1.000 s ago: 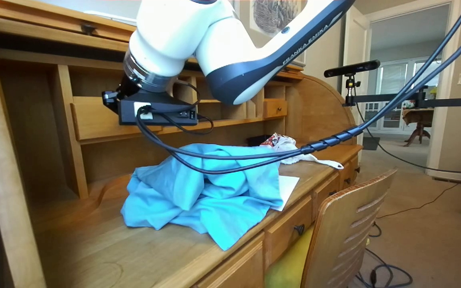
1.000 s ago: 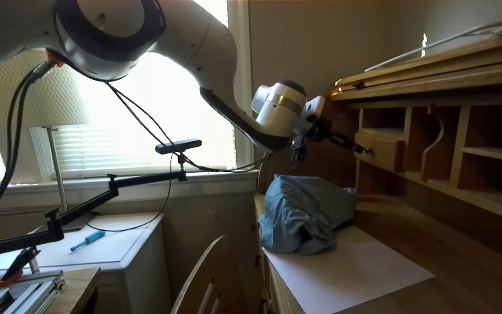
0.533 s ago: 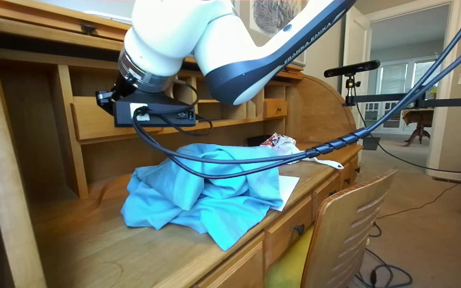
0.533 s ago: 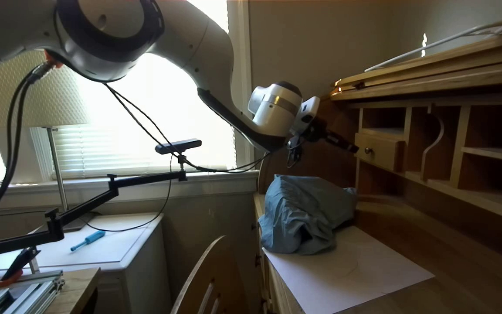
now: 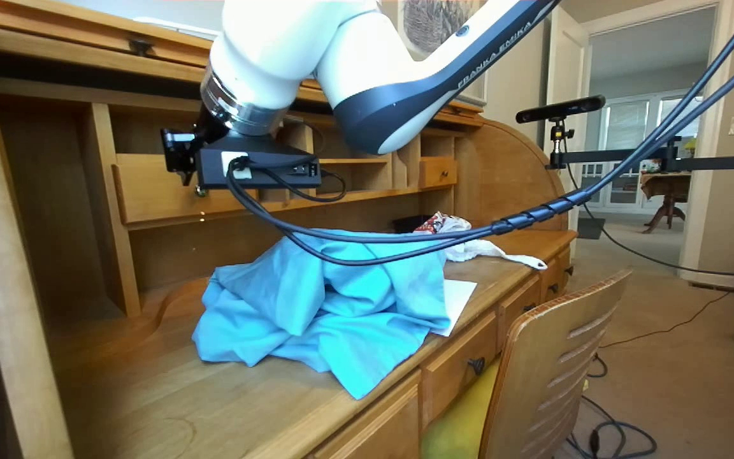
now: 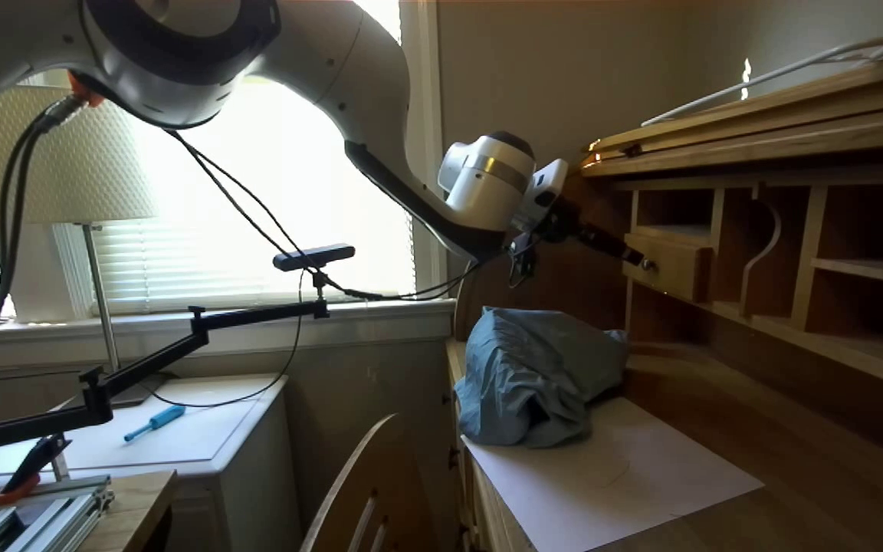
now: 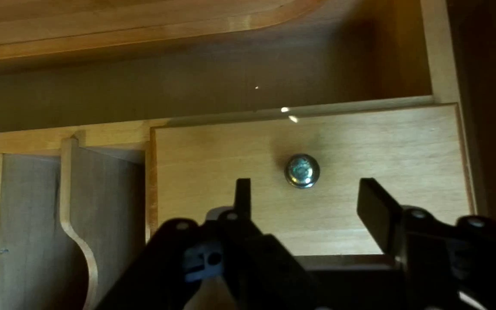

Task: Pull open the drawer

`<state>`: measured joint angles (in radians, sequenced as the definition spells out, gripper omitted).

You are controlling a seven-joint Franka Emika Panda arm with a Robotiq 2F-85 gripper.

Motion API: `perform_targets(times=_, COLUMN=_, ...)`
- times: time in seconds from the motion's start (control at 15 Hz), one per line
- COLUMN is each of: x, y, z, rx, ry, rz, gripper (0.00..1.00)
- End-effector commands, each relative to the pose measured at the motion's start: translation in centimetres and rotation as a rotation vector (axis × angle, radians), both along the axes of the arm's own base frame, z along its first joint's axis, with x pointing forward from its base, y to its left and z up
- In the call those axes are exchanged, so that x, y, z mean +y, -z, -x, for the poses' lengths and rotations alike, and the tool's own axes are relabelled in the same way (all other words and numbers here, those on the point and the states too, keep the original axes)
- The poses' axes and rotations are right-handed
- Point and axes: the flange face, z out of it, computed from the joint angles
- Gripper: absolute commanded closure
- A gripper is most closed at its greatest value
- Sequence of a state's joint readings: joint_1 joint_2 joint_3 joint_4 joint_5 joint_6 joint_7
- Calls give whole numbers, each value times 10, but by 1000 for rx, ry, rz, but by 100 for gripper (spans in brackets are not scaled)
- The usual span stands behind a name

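Gaping wide and gripping nothing, the pincer (image 7: 305, 190) is held before the drawer (image 7: 235, 155), the knob (image 7: 302, 171) being framed between its fingertips (image 7: 243, 193). Beside the drawer a curved divider (image 7: 75, 224) is set. In an exterior view the drawer is partly hidden by a dark box (image 5: 212, 172); in the wrist view its front is shown nearly whole. Below, free room is left above a blue cloth (image 5: 335, 306) heaped on the desk (image 5: 169, 408).

arm (image 6: 346, 65): outstretched | wrist (image 6: 490, 184): tilted slightly downward | fingers (image 7: 375, 211): spread apart (wide gap between them)
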<state>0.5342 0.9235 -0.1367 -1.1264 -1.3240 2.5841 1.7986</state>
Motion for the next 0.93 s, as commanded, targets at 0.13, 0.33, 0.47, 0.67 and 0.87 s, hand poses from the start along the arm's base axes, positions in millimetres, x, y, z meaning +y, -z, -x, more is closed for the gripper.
perform_targets(times=0.13, x=-14, y=-3, z=-3, rx=12, ry=-49, rz=-3, gripper=0)
perform_targets(times=0.33, x=-18, y=-1, z=-7, rx=4, ry=-78, rz=-5, gripper=0)
perform_targets(times=0.47, x=-21, y=2, z=-9, rx=9, ry=-88, rz=-12, gripper=0)
perform_targets(times=0.67, x=-23, y=6, z=-10, rx=9, ry=-96, rz=-20, gripper=0)
perform_targets(times=0.87, x=-23, y=9, z=-11, rx=6, ry=-98, rz=-26, gripper=0)
